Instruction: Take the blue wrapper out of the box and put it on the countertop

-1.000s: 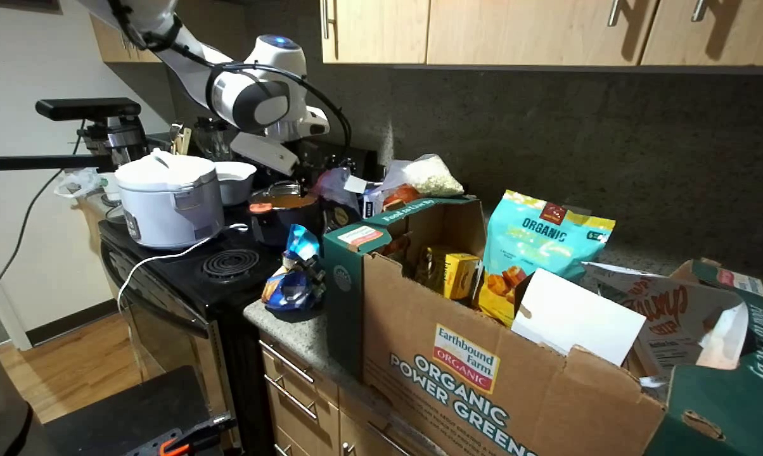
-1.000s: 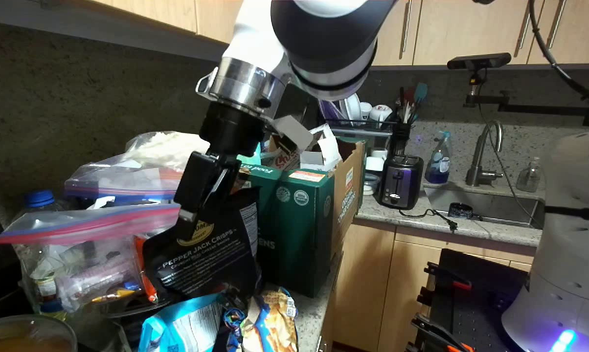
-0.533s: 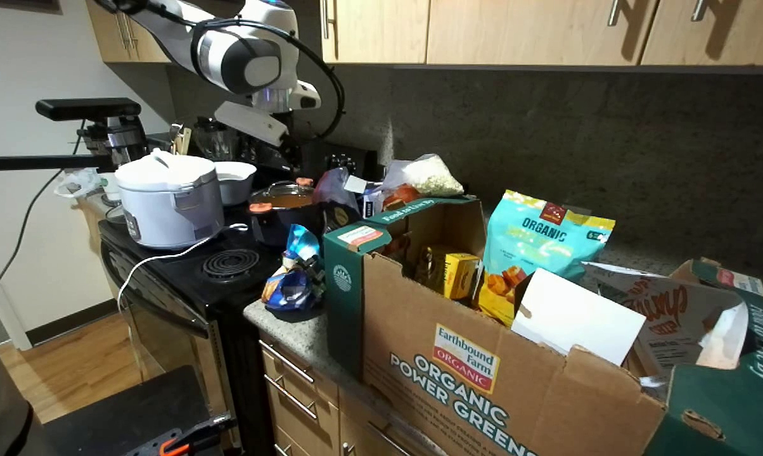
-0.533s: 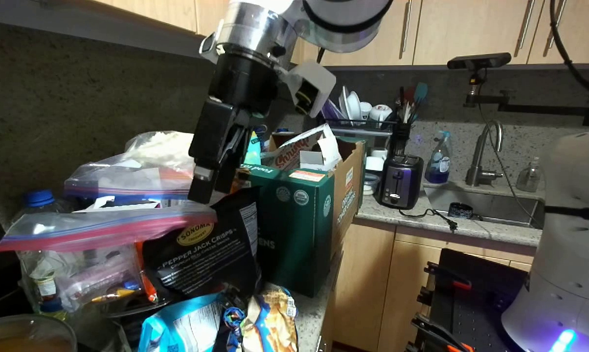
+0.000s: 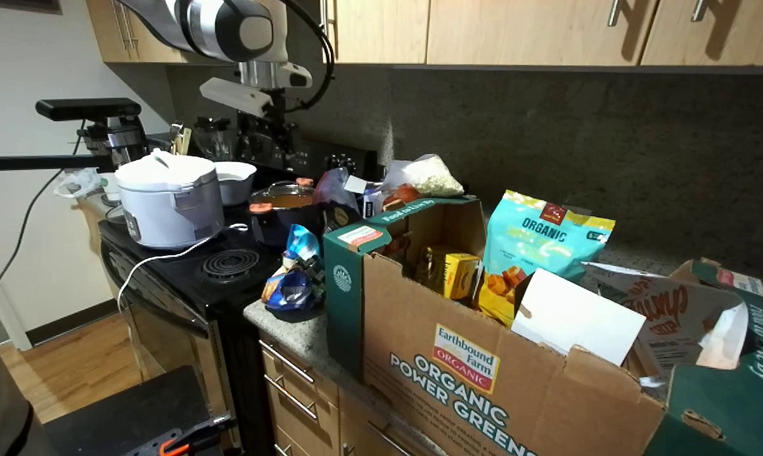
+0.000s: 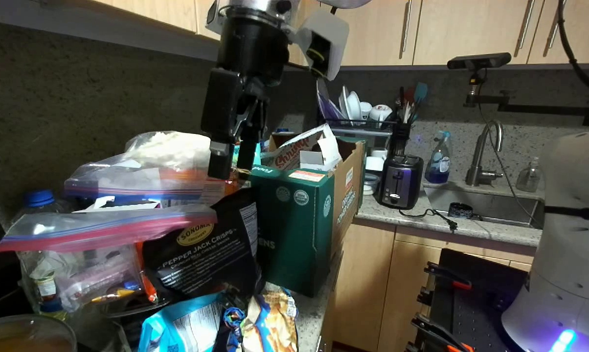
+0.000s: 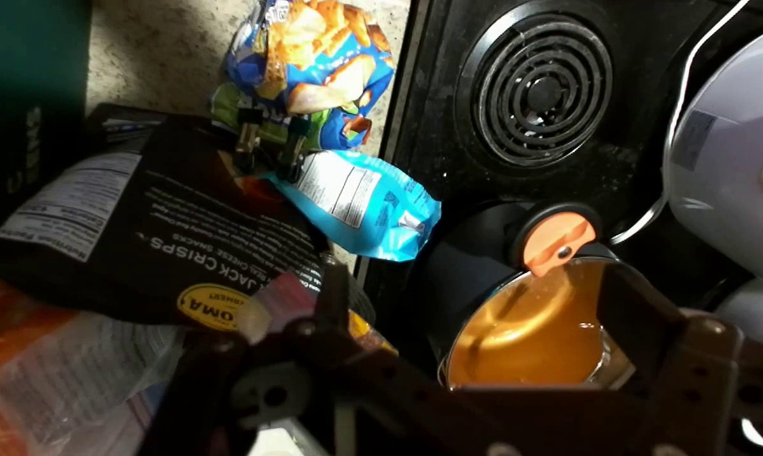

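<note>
while the gripper (image 6: 234, 166) hung wide and empty above the pot (image 5: 277, 229), the blue wrapper (image 5: 293, 289) apparently lay on the tabletop (image 5: 305, 332) outside the box (image 5: 508, 380) | placing looked done; next likely called for backing off | stove (image 5: 194, 288) edge ran near the blue wrapper; upper cabinets (image 5: 375, 31) probably capped lifting

The box (image 5: 533, 361) looks matt cardboard, the desk (image 7: 160, 50) speckled stone, the cabinets (image 5: 533, 31) smooth wood, the sink (image 6: 495, 211) metal.
</note>
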Robot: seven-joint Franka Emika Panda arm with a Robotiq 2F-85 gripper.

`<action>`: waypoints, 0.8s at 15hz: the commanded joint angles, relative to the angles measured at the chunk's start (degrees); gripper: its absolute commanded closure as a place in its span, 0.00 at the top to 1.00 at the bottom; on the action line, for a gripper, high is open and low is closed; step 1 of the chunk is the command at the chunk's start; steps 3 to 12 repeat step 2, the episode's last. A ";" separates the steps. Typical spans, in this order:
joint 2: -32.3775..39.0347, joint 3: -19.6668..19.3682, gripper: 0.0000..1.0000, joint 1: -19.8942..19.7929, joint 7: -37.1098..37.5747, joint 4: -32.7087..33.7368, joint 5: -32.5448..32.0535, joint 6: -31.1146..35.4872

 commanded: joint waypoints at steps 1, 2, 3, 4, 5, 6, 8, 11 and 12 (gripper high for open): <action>0.05 -0.67 1.00 0.75 1.00 0.38 -0.71 -0.26; 0.00 -0.67 1.00 0.75 1.16 0.41 -0.87 -0.29; 0.00 -0.67 1.00 0.75 1.16 0.41 -0.87 -0.29; 0.00 -0.67 1.00 0.75 1.16 0.41 -0.87 -0.29; 0.00 -0.67 1.00 0.75 1.16 0.41 -0.87 -0.29; 0.00 -0.67 1.00 0.75 1.16 0.41 -0.87 -0.29; 0.00 -0.67 1.00 0.75 1.16 0.41 -0.87 -0.29; 0.00 -0.67 1.00 0.75 1.16 0.41 -0.87 -0.29; 0.00 -0.67 1.00 0.75 1.16 0.41 -0.87 -0.29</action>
